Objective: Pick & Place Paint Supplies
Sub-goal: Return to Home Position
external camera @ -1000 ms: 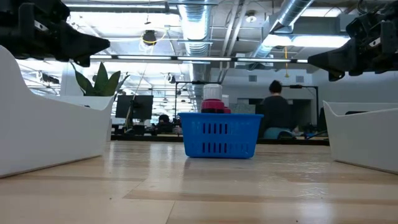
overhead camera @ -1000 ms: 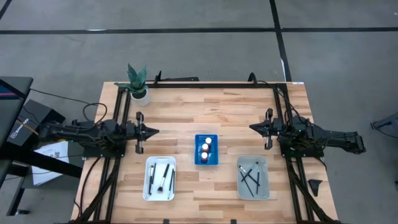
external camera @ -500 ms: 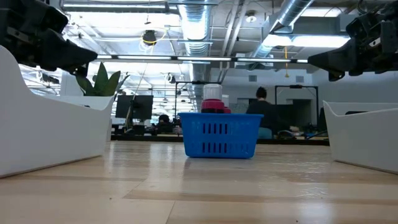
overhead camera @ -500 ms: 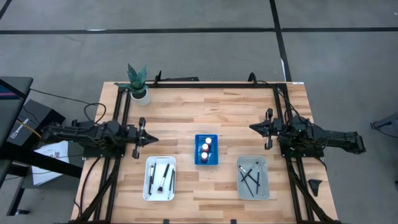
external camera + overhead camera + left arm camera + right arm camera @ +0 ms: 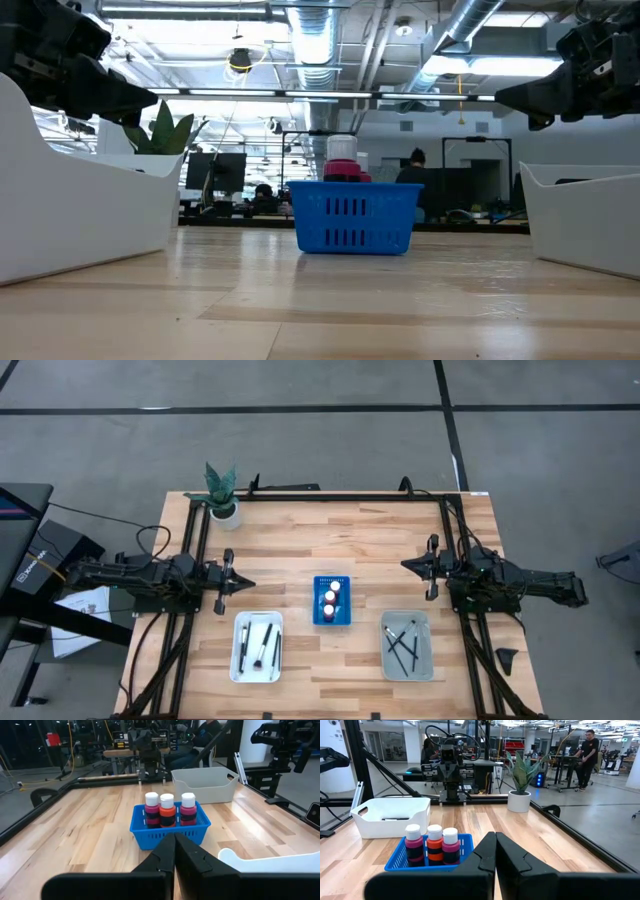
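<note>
Claws: left claw (image 5: pixel 248 583), right claw (image 5: pixel 405 565) pinched shut, empty | round-capped paint bottles (image 5: pixel 331 598) in slotted blue plastic rack (image 5: pixel 334 622)

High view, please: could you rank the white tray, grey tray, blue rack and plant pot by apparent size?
1. The white tray and grey tray look alike, so they tie.
2. The blue rack.
3. The plant pot, smallest.
All stand on the table, so nearness hardly matters.

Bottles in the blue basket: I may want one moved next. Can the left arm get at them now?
Probably yes. Only bare tabletop lies between the left gripper and the bottles, which stand clear above the blue basket rim. Its fingers are shut and would need opening.
</note>
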### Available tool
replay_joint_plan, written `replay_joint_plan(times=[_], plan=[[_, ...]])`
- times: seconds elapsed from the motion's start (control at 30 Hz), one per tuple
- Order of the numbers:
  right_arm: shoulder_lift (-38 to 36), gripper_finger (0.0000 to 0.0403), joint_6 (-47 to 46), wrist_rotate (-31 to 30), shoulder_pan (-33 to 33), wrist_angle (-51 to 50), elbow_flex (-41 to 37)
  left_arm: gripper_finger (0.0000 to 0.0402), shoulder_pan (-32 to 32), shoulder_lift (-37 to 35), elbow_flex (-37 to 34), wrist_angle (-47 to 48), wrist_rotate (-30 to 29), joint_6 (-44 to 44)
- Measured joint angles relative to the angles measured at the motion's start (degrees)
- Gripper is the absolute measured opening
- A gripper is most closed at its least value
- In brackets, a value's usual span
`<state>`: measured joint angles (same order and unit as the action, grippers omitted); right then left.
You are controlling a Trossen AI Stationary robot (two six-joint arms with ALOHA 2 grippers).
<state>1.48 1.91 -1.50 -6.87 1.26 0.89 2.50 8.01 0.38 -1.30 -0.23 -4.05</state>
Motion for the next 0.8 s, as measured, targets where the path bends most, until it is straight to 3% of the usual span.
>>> replay_joint_plan(times=[0.8], plan=[[0.01,0.0000,0.00,0.00,0.00,0.00,0.00,0.0000,0.01,0.00,-0.02,-2.67,0.07,0.04]])
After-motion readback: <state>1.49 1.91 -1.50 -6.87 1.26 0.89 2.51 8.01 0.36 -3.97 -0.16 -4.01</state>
